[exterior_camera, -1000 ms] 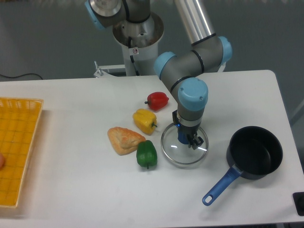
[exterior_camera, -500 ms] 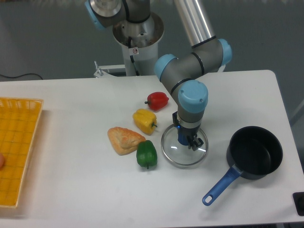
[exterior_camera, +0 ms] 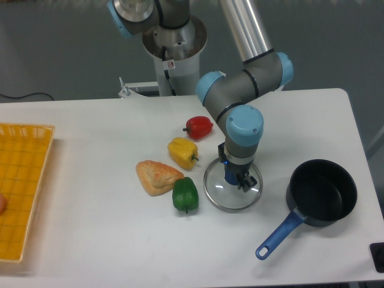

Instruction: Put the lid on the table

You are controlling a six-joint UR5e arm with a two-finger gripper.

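The lid (exterior_camera: 223, 195) is a round glass disc with a silver rim and a blue knob. It lies flat at table (exterior_camera: 90, 240) level, between the green pepper and the saucepan. Whether it touches the white tabletop I cannot tell. My gripper (exterior_camera: 236, 179) points straight down over the lid's centre, with its fingers closed on the blue knob. The arm's wrist hides the far part of the lid.
A black saucepan with a blue handle (exterior_camera: 321, 192) stands right of the lid. A green pepper (exterior_camera: 185, 194), a pastry (exterior_camera: 156, 176), a yellow pepper (exterior_camera: 183, 152) and a red pepper (exterior_camera: 199, 126) lie left of it. A yellow mesh tray (exterior_camera: 21, 186) sits at the left edge.
The gripper and the lid have sunk slightly towards the table. Nothing else has moved.
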